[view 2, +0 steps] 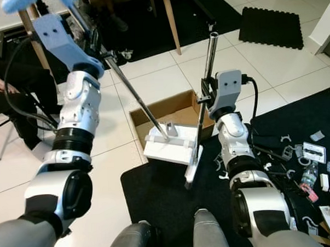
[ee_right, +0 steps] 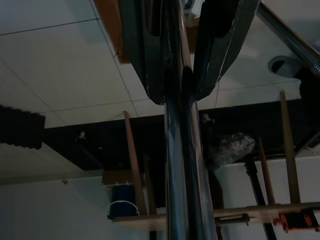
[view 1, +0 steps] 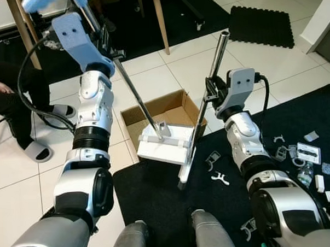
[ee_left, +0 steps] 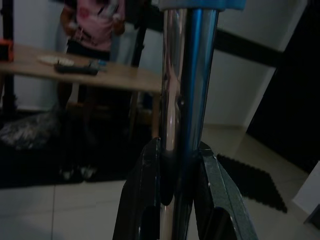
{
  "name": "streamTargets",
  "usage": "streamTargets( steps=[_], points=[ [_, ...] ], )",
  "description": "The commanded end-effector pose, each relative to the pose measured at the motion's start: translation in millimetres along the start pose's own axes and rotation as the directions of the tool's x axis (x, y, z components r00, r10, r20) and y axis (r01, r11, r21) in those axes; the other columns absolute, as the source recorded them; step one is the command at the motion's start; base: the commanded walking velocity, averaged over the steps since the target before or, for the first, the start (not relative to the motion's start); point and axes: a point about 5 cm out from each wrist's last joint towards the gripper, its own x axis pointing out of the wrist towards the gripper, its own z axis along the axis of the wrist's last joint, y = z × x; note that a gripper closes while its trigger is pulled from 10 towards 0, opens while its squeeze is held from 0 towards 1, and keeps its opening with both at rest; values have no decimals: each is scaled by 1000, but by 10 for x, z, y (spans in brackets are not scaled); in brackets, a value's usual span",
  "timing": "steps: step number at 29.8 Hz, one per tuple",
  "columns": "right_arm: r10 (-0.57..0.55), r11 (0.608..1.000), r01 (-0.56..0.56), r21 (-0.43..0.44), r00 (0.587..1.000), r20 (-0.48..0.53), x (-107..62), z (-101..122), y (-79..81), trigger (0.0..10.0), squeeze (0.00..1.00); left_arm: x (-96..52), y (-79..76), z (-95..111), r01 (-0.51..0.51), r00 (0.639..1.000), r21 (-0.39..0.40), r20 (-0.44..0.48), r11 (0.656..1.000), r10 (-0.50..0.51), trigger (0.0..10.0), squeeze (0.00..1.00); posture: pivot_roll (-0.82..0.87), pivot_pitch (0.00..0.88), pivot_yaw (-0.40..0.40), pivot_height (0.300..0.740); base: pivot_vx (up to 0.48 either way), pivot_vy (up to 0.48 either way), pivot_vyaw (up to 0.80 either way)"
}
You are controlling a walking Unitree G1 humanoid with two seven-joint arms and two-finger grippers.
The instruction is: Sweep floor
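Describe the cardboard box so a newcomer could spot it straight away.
Start at the black rug by the robot's feet and go to its far edge, where white tile begins. There sits the cardboard box, open-topped, with the white dustpan held up over its near edge. It is brown and stands apart from the white and grey scraps.

Box (view 1: 172, 109): on the tiles, ahead of the rug (view 1: 157, 195).
Dustpan (view 1: 165, 142): held up over the box's near edge.
Clips (view 1: 219, 178): scattered on the rug, right of the dustpan.
Person (view 1: 16, 102): far left.
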Motion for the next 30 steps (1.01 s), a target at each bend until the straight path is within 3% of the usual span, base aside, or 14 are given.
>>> streamTargets(
  steps=[1,6,11,15,17,19,24,25,30],
  points=[
    [-3,1000,2,18,1000,27,32,51,10,10000,0,4,-29,168,35,995,3,98,999,-35,10000,0,7,95,39,740,0,0,0],
    [10,1000,-11,24,999,42,30,64,13,10000,0,-19,-89,255,88,986,60,136,994,-96,10000,0,8,97,37,740,0,0,0],
    [72,995,-71,69,997,-2,-12,-45,82,10000,0,-12,-76,375,77,982,-29,172,997,-71,10000,0,11,96,36,740,0,0,0],
    [93,993,-90,79,995,-36,-55,-128,110,10000,0,-14,-38,425,65,979,-3,196,998,-63,10000,0,11,96,36,740,0,0,0],
    [73,996,-70,49,996,-54,-80,-162,78,10000,0,-47,-47,375,95,978,170,169,981,-124,10000,0,12,99,36,740,0,0,0],
    [60,998,-58,30,997,-57,-88,-168,54,10000,0,-88,-54,271,128,979,275,116,953,-165,10000,0,11,100,37,740,0,0,0],
    [60,998,-59,26,997,-47,-75,-138,37,10000,0,-171,-41,81,154,983,311,46,938,-177,10000,0,11,100,37,740,0,0,0],
    [59,998,-58,25,997,-40,-67,-120,29,10000,0,-221,-2,-41,145,988,321,6,936,-155,10000,0,9,101,37,740,0,0,0],
    [70,997,-69,25,997,-33,-61,-109,37,10000,0,-258,100,-147,101,995,340,-25,935,-98,10000,0,7,101,36,740,0,0,0]
  ],
)
